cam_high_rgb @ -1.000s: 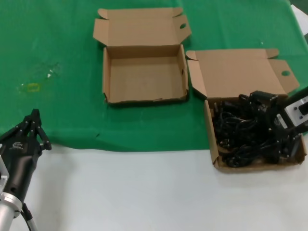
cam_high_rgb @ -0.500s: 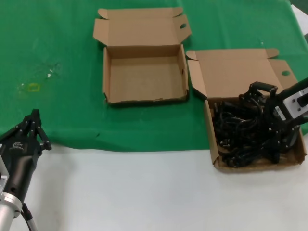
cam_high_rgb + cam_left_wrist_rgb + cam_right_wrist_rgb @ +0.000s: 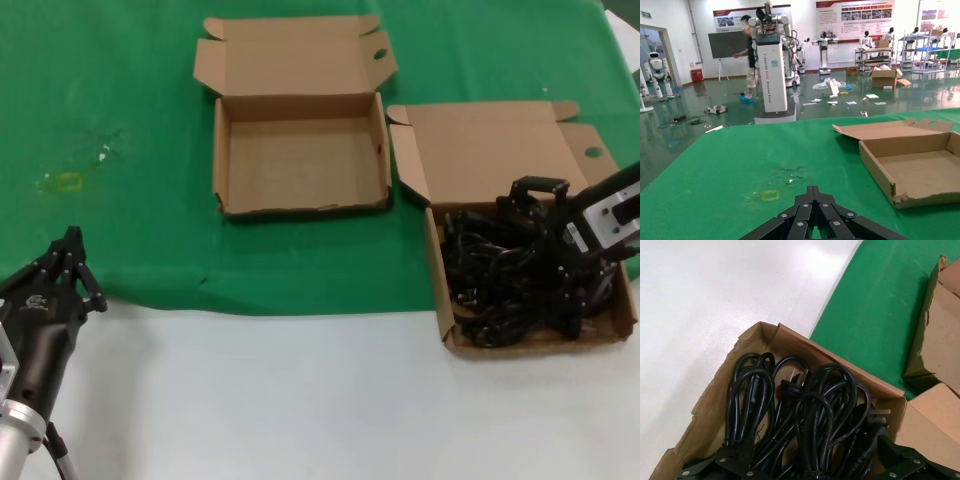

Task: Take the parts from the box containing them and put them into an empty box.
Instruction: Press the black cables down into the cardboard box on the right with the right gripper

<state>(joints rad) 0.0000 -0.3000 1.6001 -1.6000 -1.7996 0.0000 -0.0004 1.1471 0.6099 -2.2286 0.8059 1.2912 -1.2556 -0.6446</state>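
- Progress: none transferred. All power cords (image 3: 510, 280) lie tangled in the full box (image 3: 447, 300); the empty box (image 3: 300, 205) holds nothing.
- Right gripper (image 3: 560, 255) is over the cords, jaws spread wide, nothing held.
- Left gripper (image 3: 70, 262) is parked at the near left, fingers closed together.
- Surface: green cloth (image 3: 110, 80) over a white tabletop (image 3: 260, 400); exhibition hall beyond.

Right end effector (image 3: 548, 235) fingertips buried among cords (image 3: 505, 275), grip unreadable, its arm cut by the frame edge, left end effector (image 3: 62, 275) arm cropped below, wall posters (image 3: 854, 17) too small to read.
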